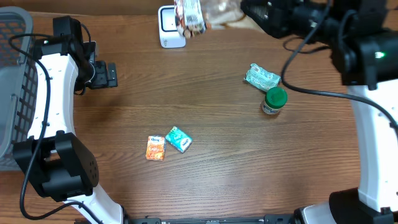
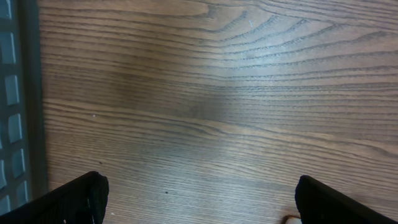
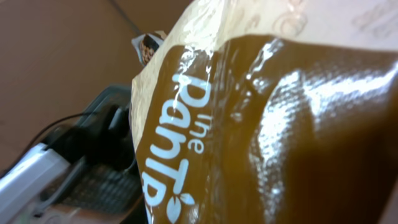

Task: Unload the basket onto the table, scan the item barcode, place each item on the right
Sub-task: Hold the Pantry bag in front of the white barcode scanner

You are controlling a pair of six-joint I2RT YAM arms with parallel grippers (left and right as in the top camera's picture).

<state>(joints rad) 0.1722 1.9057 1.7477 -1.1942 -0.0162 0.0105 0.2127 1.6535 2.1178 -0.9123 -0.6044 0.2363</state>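
Note:
The item is a glossy brown snack bag (image 1: 189,15) with white lettering. It hangs in the air at the back of the table, right beside the white barcode scanner (image 1: 171,28). My right gripper (image 1: 239,15) reaches in from the right and is shut on the bag. In the right wrist view the bag (image 3: 280,124) fills about the right two thirds of the picture and hides the fingers. My left gripper (image 1: 109,74) hovers over bare wood at the left, open and holding nothing. Its black fingertips (image 2: 81,199) stand far apart at the bottom corners of the left wrist view.
A grey mesh basket (image 1: 15,74) stands at the left edge, and its wall (image 2: 12,93) shows beside the left gripper. A green packet (image 1: 261,76) and a green-lidded jar (image 1: 273,101) sit at the right. An orange packet (image 1: 155,148) and a teal packet (image 1: 178,139) lie near the front.

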